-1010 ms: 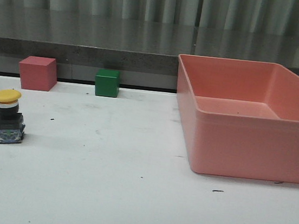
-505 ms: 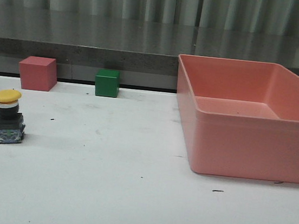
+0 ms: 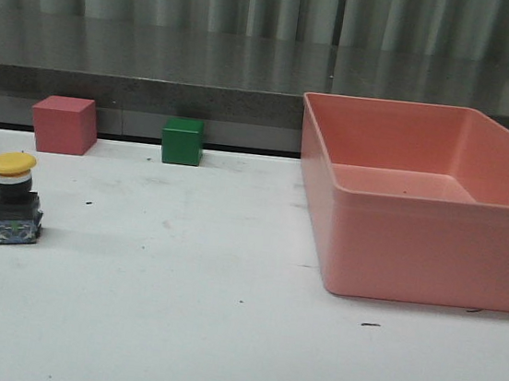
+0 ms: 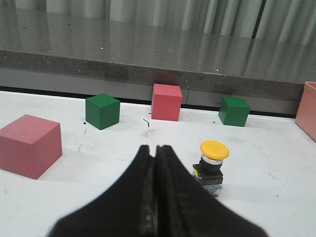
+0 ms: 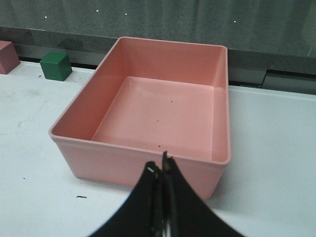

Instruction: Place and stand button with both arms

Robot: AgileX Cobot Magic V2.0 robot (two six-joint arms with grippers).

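Button: the button [image 3: 14,199] stands upright on the white table [image 3: 218,335], yellow cap up, at the left side of the front view, well apart from the tray; nothing touches it. In the left wrist view it [image 4: 212,166] stands just beyond and to one side of the fingertips, its base partly cut off by the gripper's dark body.

Left gripper: the left gripper [image 4: 155,150] is closed, fingers pressed together with only a thin seam between them, holding nothing. It does not show in the front view.

Right gripper: the right gripper [image 5: 161,170] is closed and empty, its tips in front of the tray's near wall; whether they touch that wall cannot be told. It does not show in the front view either.

Tray: the pink tray [image 3: 395,254] sits on the right of the table, its right end cut off by the frame edge; only a few dark specks show on its floor.

Cubes: a pink cube [image 3: 64,124] and a green cube [image 3: 182,141] stand at the table's far edge. A dark green sliver at the left edge of the front view is too cut off to identify there.

Extra cubes: the left wrist view shows a second green cube [image 4: 102,111] and a larger pink block [image 4: 28,145], partly cut off by the frame.
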